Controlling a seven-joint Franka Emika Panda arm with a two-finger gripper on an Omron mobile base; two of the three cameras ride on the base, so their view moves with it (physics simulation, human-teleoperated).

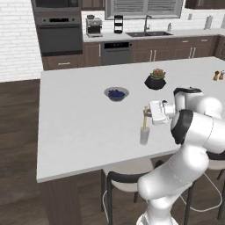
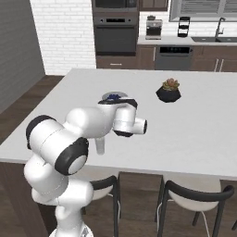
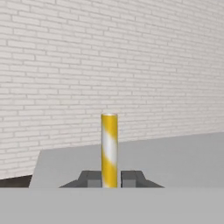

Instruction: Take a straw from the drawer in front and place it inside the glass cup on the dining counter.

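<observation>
The yellow straw (image 1: 145,118) stands upright over the glass cup (image 1: 144,135) on the white dining counter (image 1: 79,127), near its front edge. The straw's lower end dips to the cup's mouth. My gripper (image 1: 147,112) reaches in from the right and is shut on the straw's upper part. In the hand view the straw (image 3: 109,148), yellow with white stripes, rises between the two dark fingertips (image 3: 89,178), and the gripper (image 3: 109,179) is shut on it. From the right base view the cup (image 2: 100,146) peeks out behind my arm. The drawer is out of view.
A shallow bowl with blue contents (image 1: 116,93) sits behind the cup, and a potted succulent (image 1: 155,80) stands further right. Two small shakers (image 1: 218,75) are at the counter's right edge. Stools (image 1: 123,178) stand under the front edge. A brick wall lies beyond.
</observation>
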